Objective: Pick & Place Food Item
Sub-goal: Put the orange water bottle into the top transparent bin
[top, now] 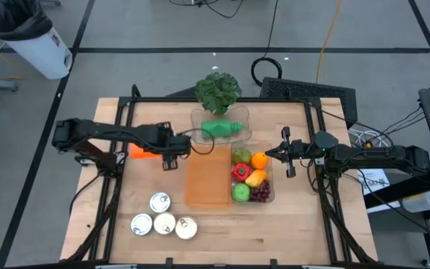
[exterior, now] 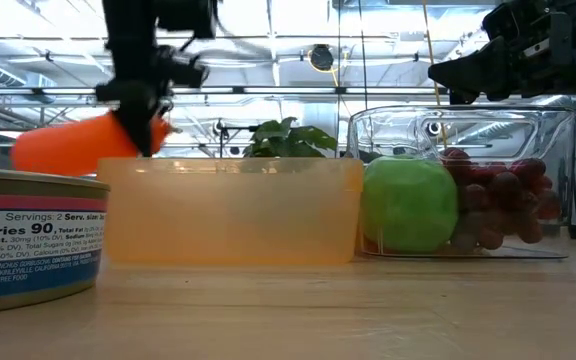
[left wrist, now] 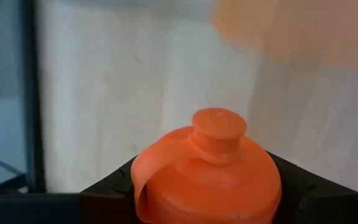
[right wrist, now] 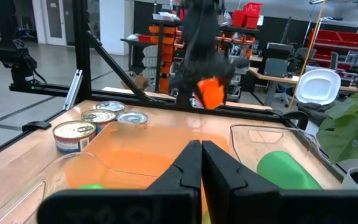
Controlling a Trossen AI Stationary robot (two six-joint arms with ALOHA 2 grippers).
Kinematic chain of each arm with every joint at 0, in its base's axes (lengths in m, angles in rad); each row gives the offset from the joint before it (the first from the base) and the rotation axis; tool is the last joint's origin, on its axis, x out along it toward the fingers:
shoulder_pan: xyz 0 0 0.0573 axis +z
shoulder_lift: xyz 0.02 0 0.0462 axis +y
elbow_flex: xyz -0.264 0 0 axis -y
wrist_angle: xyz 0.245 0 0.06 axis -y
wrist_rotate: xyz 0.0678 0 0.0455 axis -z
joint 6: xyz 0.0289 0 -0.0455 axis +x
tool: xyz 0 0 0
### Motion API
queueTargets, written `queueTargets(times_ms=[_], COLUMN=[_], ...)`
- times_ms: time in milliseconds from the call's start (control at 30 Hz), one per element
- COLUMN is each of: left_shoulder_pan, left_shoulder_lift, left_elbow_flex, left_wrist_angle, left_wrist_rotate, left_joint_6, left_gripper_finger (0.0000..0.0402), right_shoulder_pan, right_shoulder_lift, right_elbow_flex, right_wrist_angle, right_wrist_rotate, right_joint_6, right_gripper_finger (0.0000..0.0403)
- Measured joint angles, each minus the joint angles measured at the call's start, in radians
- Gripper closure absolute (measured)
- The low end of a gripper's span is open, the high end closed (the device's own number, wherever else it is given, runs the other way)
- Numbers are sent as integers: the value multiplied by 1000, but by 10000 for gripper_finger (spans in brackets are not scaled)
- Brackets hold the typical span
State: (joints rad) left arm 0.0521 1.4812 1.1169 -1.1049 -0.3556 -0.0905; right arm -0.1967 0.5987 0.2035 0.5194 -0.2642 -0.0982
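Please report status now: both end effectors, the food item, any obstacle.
Left end effector shut on orange bottle, lifted beside the tray. Right end effector shut, empty, by the fruit bin. No obstacle seen.

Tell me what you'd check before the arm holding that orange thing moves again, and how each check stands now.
1. Left gripper shut on the orange bottle: ok.
2. Bottle lifted off the table: ok, the low view shows it above the tray's rim.
3. Orange tray has free space: ok.
4. Right gripper out of the way: ok, shut, over the fruit bin.
5. Cans outside the path: ok, they sit on the front part of the table.
6. Grip firm enough: cannot tell.
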Motion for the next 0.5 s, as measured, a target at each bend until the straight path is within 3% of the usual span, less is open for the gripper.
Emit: queueTargets(times_ms=[200,500], left_shoulder_pan=[0,0], left_shoulder_lift=[-24,-23], left_elbow_flex=[152,224], left_wrist_angle=[113,554], left_wrist_rotate=[-68,-54], left_joint_6=[9,278], left_gripper_finger=[187,188], right_shoulder_pan=[0,0], right_shoulder_lift=[0,0], right_elbow_flex=[0,0], right_wrist_angle=[0,0], right_wrist_rotate=[0,0], right_joint_6=[0,0], right_gripper_finger=[403,403])
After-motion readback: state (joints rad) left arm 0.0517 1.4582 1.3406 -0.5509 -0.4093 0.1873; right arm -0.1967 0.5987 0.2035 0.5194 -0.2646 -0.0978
